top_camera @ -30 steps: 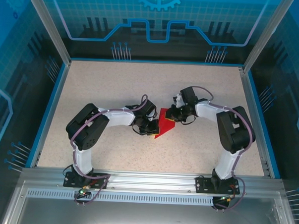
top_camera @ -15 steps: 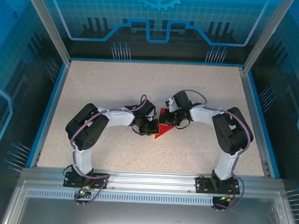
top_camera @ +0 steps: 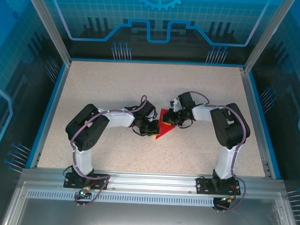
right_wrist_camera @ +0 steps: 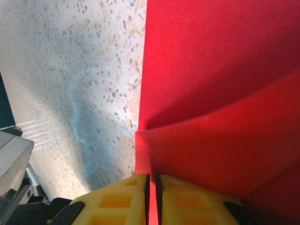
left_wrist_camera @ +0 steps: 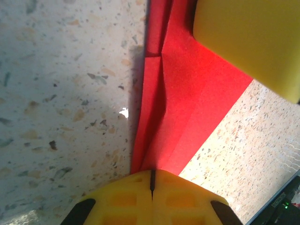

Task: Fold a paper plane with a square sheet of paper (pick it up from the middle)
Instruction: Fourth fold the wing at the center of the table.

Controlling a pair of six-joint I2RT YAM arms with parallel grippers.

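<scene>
Working outward from the arm bases: both arms reach in over the speckled table [top_camera: 116, 86] and meet at its middle, where the square sheet of paper [top_camera: 163, 127] lies partly folded, a red wedge with its point toward the near edge. The left gripper [top_camera: 151, 127] sits on the sheet's left side. In its wrist view its claw [left_wrist_camera: 152, 180] is pressed fully together, and a raised crease of the paper [left_wrist_camera: 187, 93] runs straight up to the seam. I cannot tell whether a layer is nipped in that seam or only pinned beneath the tips. Just beyond, the right gripper [top_camera: 173, 117] comes in from the far right. Its claw [right_wrist_camera: 150, 183] is still slightly open, at a lifted flap of the sheet [right_wrist_camera: 211, 70], which stands off the layer below and throws a shadow on it. Risks, as judged from here: 1) with 2 contact points so close on thin paper, any pull apart could tear it or drag it out of the looser contact. 2) If the right arm carries the flap over while the left contact slips, the crease will land off the centre line and the plane will come out lopsided. 3) The 2 claws are nearly touching, so a small path error could knock them together and crumple the fold. The far half of the table plays no part.
</scene>
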